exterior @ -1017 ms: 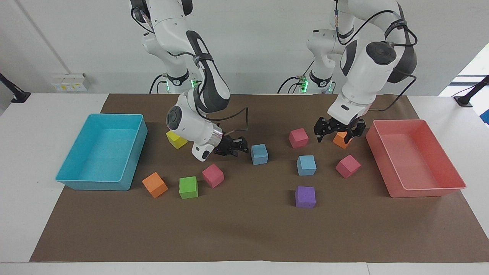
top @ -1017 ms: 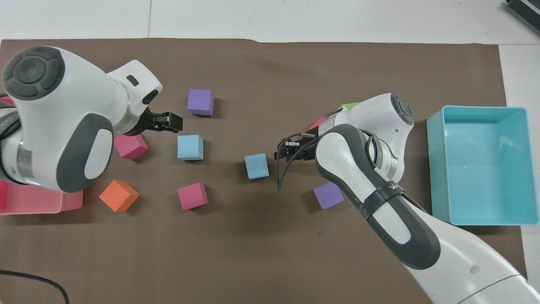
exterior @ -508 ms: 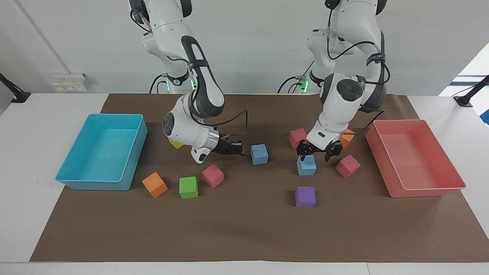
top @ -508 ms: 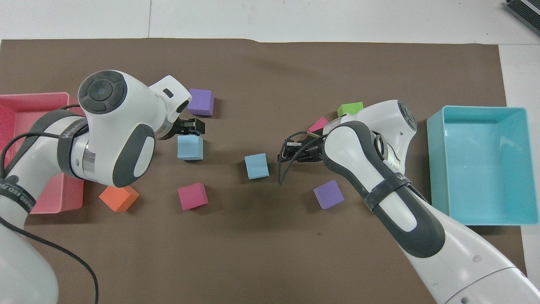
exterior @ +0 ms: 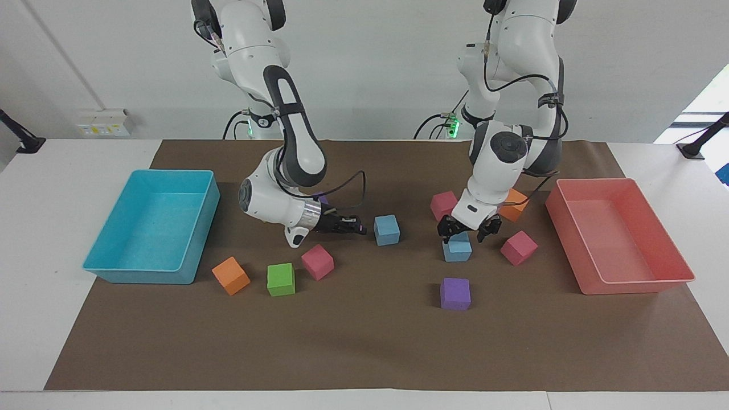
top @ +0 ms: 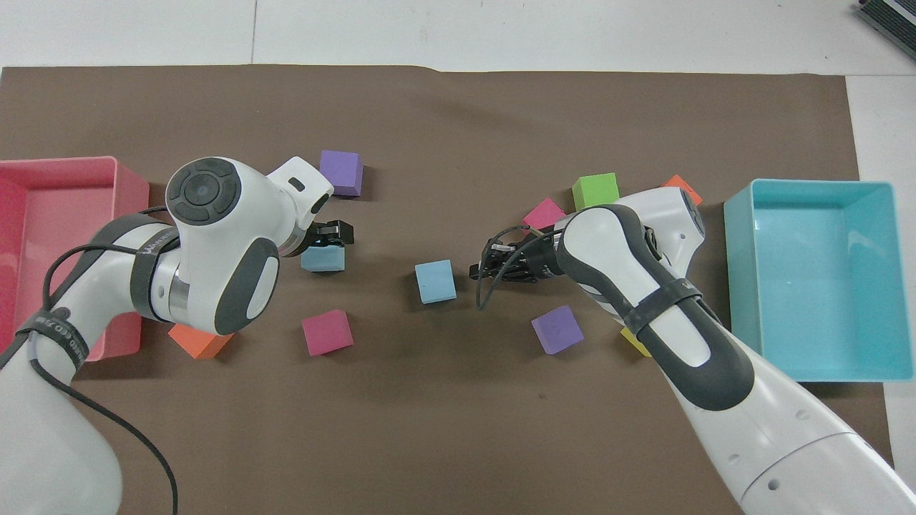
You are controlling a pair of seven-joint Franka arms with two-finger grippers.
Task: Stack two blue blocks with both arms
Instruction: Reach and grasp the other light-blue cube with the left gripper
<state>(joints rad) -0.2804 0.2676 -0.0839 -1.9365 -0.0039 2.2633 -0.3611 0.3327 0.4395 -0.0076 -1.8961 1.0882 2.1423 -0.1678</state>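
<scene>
**Desk stock: two arms, eleven cubes, two trays, blue blocks unstacked**

1. Brown mat (exterior: 364,347) over white desk (exterior: 34,239); every item below sits on it.
2. Yellow cube (top: 632,342) and near purple cube (top: 557,329): closest to the robots, toward the right arm's end, only the yellow one partly under that arm.
3. Near orange cube (exterior: 516,205): beside the pink tray (exterior: 638,286), toward the left arm's end.
4. Near pink cube (exterior: 444,205): beside item 3, more toward mid-desk.
5. Right claw (exterior: 361,227): low over the mat, slanting down, fingertips pressed together with nothing between them. It points at the mid-desk blue block (exterior: 386,229) and sits just beside it, with a small gap showing.
6. Left claw (exterior: 467,234): pointing down, fingers spread wide to either side of the top of the other blue block (exterior: 457,249). Contact cannot be judged.
7. Both blue blocks rest on the mat, well apart; the other blue block is slightly farther from the robots.
8. Tray-side pink cube (exterior: 519,247): between item 6's block and the pink tray.
9. Far pink cube (exterior: 317,262), far orange cube (exterior: 230,275), green cube (exterior: 281,279): a loose row near the turquoise tray (exterior: 136,276).
10. Far purple cube (exterior: 455,293): farthest out, alone.
</scene>
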